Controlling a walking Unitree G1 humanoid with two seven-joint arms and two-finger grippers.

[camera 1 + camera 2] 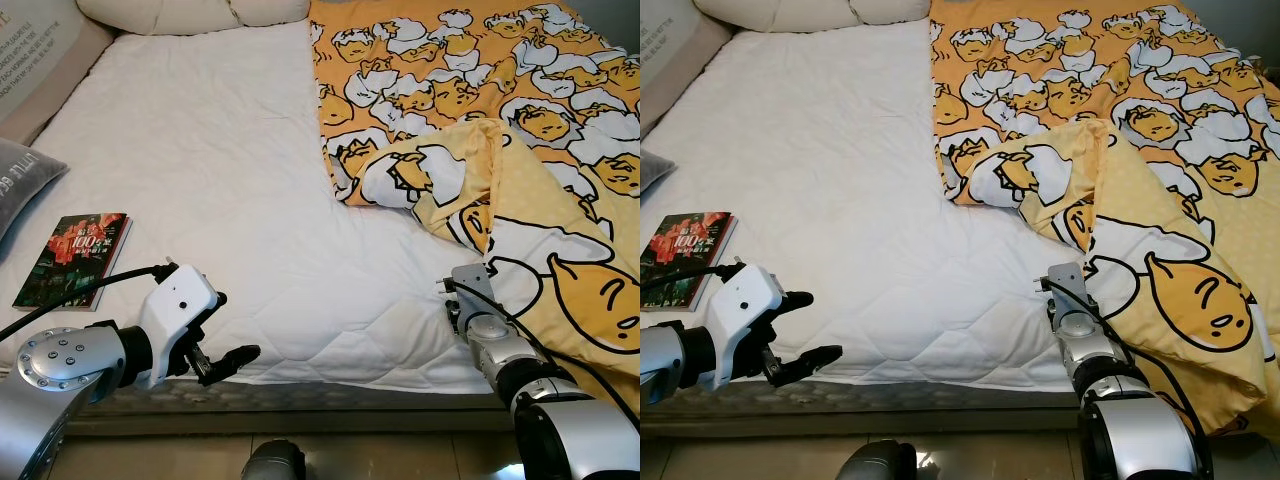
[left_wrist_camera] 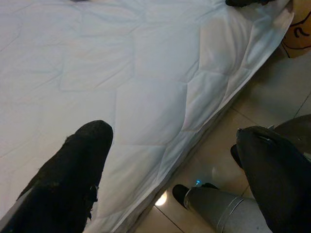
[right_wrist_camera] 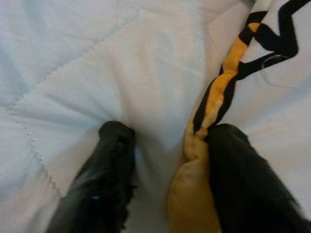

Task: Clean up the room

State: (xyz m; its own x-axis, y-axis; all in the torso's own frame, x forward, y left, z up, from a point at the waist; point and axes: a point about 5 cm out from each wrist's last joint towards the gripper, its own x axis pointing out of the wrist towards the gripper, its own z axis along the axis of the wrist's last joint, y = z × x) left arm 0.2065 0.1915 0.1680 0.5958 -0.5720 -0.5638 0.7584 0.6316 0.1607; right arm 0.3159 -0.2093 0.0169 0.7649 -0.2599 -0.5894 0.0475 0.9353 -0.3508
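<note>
R fingers (image 3: 116, 160) spread on mattress (image 1: 220, 200), quilt edge (image 3: 204, 145) btwn them; L fingers (image 2: 82, 170) spread.

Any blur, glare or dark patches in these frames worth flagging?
Both eye views are sharp and evenly lit. Left wrist view: fingers soft, with a small glare spot on the floor tile. Right wrist view: soft throughout, the duvet edge and fingers blurred.

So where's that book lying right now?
The book lies flat near the left edge of the white mattress, just below a grey pillow and beyond the left gripper.
</note>
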